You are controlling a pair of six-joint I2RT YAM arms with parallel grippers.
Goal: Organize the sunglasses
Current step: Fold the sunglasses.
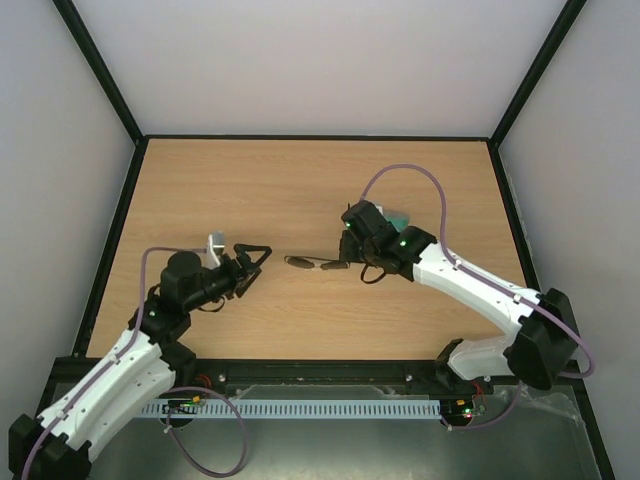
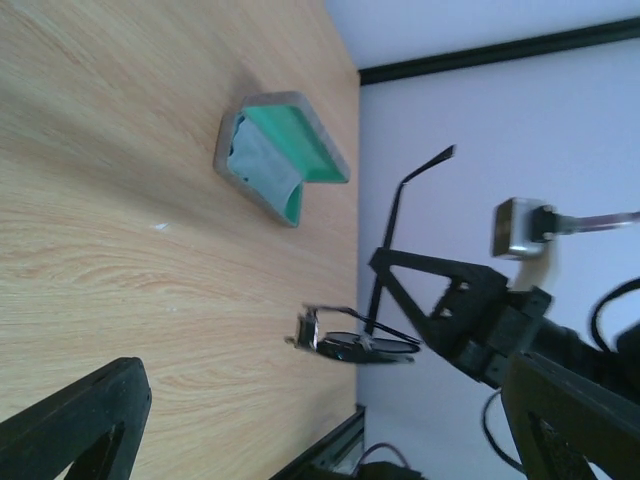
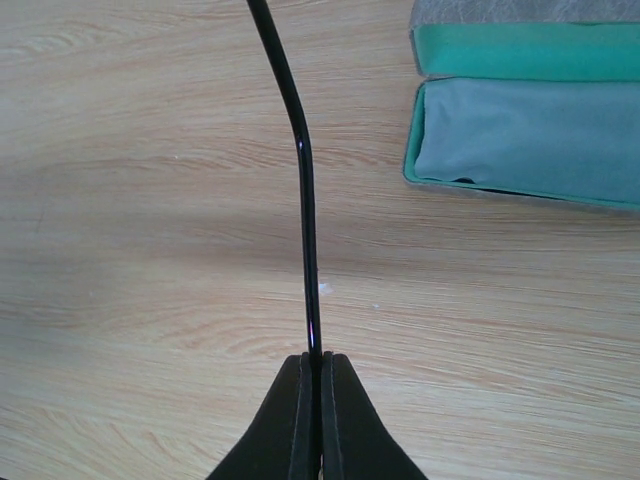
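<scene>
Room: white walls (image 1: pixel 320 60) with black frame bars are seen around the work area.
Surface: a light wood-grain tabletop (image 1: pixel 300 180) is used.
Right arm: the white-and-black right arm (image 1: pixel 480 285) is stretched in toward the table's middle.
Left arm: the white-and-black left arm (image 1: pixel 120 370) is angled in from the near left.
Case: a grey rectangular case with green lining (image 2: pixel 280 150) is laid open on the table, just behind the right gripper in the top view.
Cloth: a flat blue-grey cloth (image 3: pixel 530 140) is laid inside one half of the case.
Left gripper: the black left gripper (image 1: pixel 260 262) is spread wide with nothing in it, pointed at the sunglasses and apart from them.
Right gripper: the black right gripper (image 3: pixel 318 365) is pinched tight on one thin temple arm.
Sunglasses: the small round dark-lens, thin wire-frame sunglasses (image 1: pixel 305 263) are held between the two grippers, near the table's middle. The second temple is folded along the lenses. Whether the lenses touch the wood cannot be told.
</scene>
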